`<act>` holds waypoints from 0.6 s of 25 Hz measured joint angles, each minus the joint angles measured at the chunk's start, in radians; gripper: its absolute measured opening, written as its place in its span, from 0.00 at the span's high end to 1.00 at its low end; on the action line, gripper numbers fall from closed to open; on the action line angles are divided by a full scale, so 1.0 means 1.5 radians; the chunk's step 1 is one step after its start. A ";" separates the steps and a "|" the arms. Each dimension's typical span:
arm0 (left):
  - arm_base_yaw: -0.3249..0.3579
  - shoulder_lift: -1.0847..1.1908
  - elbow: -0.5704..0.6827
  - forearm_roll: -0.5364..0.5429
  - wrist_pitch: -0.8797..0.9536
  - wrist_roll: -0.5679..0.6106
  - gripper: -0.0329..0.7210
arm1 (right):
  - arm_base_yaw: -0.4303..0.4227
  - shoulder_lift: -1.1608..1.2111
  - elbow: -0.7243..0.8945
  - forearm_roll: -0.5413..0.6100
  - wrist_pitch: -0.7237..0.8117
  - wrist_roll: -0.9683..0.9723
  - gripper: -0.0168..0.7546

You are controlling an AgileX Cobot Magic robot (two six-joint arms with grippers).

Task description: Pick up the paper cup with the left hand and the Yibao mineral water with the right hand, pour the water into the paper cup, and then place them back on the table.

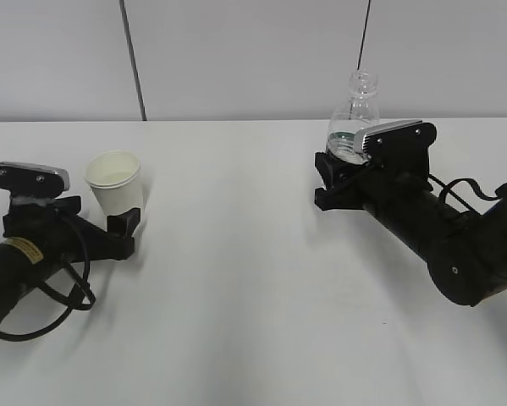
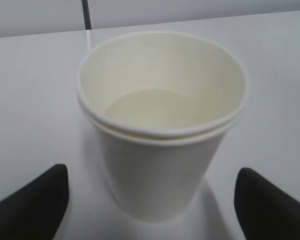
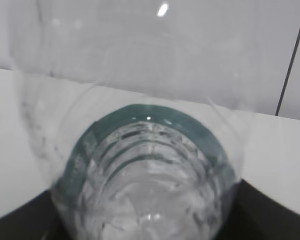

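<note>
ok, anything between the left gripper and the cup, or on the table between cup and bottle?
Nothing visible. The paper cup stands upright between the left gripper's open fingers, with bare table showing on both sides. The stretch of table between the cup and the Yibao mineral water is bare. The right gripper is already at the bottle.

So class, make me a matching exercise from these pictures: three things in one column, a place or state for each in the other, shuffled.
Things:
1. paper cup
2. Yibao mineral water
3. left gripper

Places or states:
A. open, a finger on each side of the cup, not touching it
B. upright in the right gripper, uncapped
C. upright on the table's left side

Pairs: 1-C, 2-B, 3-A
</note>
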 joint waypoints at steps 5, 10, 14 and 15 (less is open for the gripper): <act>-0.014 -0.089 0.087 -0.006 -0.007 -0.031 0.17 | 0.000 0.000 -0.006 0.000 0.001 0.001 0.44; -0.043 -0.266 0.144 -0.039 0.089 -0.043 0.19 | 0.000 0.014 -0.048 0.006 0.007 0.001 0.44; -0.046 -0.417 0.149 -0.049 0.234 -0.045 0.20 | 0.000 0.043 -0.071 0.020 0.010 0.001 0.44; -0.046 -0.450 0.150 -0.049 0.254 -0.045 0.20 | 0.000 0.050 -0.077 0.024 0.010 0.001 0.44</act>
